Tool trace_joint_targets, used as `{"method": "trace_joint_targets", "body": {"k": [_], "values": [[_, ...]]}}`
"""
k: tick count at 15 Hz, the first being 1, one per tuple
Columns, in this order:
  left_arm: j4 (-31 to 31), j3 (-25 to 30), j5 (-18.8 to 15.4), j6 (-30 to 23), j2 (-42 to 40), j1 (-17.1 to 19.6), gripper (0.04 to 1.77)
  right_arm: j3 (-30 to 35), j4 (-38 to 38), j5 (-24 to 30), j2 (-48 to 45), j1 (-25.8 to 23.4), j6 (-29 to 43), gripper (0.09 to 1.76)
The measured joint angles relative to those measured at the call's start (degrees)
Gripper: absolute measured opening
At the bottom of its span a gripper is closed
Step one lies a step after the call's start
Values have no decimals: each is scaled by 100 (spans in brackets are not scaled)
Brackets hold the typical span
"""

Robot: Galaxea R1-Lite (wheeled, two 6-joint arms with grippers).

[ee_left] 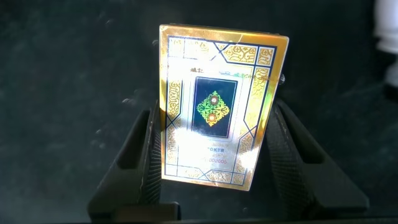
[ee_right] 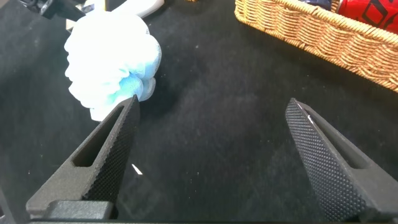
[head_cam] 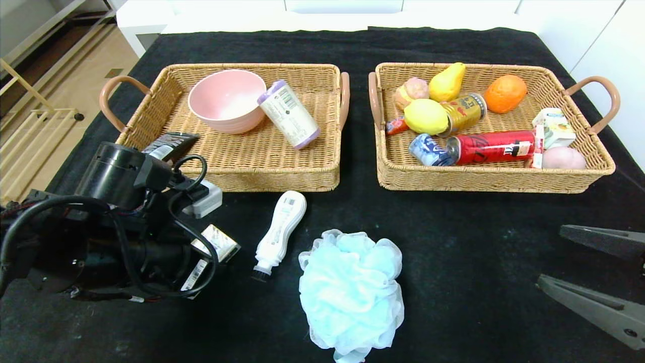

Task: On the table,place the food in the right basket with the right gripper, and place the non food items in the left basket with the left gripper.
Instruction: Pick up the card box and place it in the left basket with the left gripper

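Observation:
My left gripper (ee_left: 216,115) is shut on a gold-patterned card box (ee_left: 217,106), one finger against each long side; in the head view the box (head_cam: 217,242) shows just under the left arm at the table's front left. A white brush bottle (head_cam: 279,229) and a pale blue bath sponge (head_cam: 350,292) lie on the black cloth in front of the baskets. The left basket (head_cam: 252,174) holds a pink bowl (head_cam: 227,101), a purple-capped bottle (head_cam: 288,113) and a dark packet (head_cam: 169,143). The right basket (head_cam: 494,179) holds fruit, cans and cartons. My right gripper (head_cam: 550,255) is open and empty at the front right.
A white and grey box (head_cam: 205,201) is mounted on the left arm, near the left basket's front wall. In the right wrist view the sponge (ee_right: 109,59) lies beyond one finger and the right basket's wall (ee_right: 311,31) stands farther off.

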Motion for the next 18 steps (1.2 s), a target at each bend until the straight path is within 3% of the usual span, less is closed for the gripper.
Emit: {"method": "trace_joint_targets", "body": {"k": [4, 8, 9, 12, 18], "values": [[-22, -301, -15, 6, -335, -13, 103, 0, 6, -2, 5, 0, 11, 171], [-99, -1056, -44, -33, -466, 44, 103, 7, 44, -2, 7, 13, 20, 171], [-193, -1252, -45, -51, -421, 74, 103, 9, 41, -2, 7, 16, 18, 171], [-708, -1841, -496, -236, -157, 315, 103, 22, 46, -2, 7, 30, 20, 171], [-824, -2848, -607, -377, 527, 678, 102, 29, 26, 0, 79, 28, 11, 171]]}}
